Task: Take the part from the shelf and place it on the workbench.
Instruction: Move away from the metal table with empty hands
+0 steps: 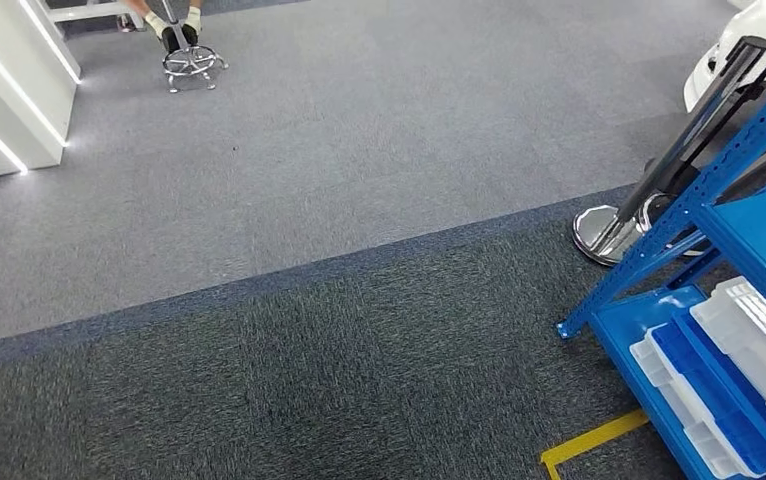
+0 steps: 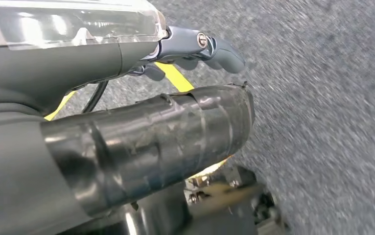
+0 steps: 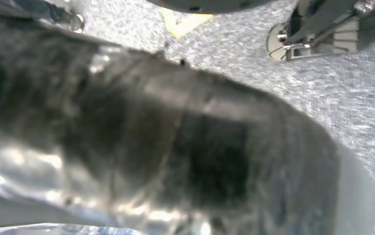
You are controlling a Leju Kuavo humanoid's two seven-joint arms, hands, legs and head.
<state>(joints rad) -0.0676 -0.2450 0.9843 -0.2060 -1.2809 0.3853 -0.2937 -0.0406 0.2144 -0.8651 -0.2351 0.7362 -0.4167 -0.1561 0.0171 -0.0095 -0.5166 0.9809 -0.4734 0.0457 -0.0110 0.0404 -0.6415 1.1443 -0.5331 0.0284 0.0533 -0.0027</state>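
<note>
Left wrist view, nearest first: the left robot hand (image 2: 127, 78) hangs over grey carpet with a clear plastic cover lying along it, grey fingers (image 2: 210, 46) curling past the cover's end, and by the look of it the hand holds nothing between its thumb and fingers. Right wrist view: the right robot hand (image 3: 175, 147) is a dark blur pressed close to the lens; cannot tell whether it is open or closed, or whether it carries anything. Yellow floor tape (image 2: 175, 77) runs under the left hand. Head view, near to far: dark carpet, a corner of yellow tape, then to the right the blue shelf (image 1: 749, 230) with clear plastic boxes (image 1: 749, 330) on its lower tier. Behind the shelf, a chrome round stand base (image 1: 604, 232). Farther off, lighter carpet, a white lit cabinet (image 1: 9, 80), and a stool base (image 1: 192, 62) with a person's feet on it. No worktop visible from here. Risks, as judged: clipping the shelf upright or the stand base when turning; drifting toward the seated person.
</note>
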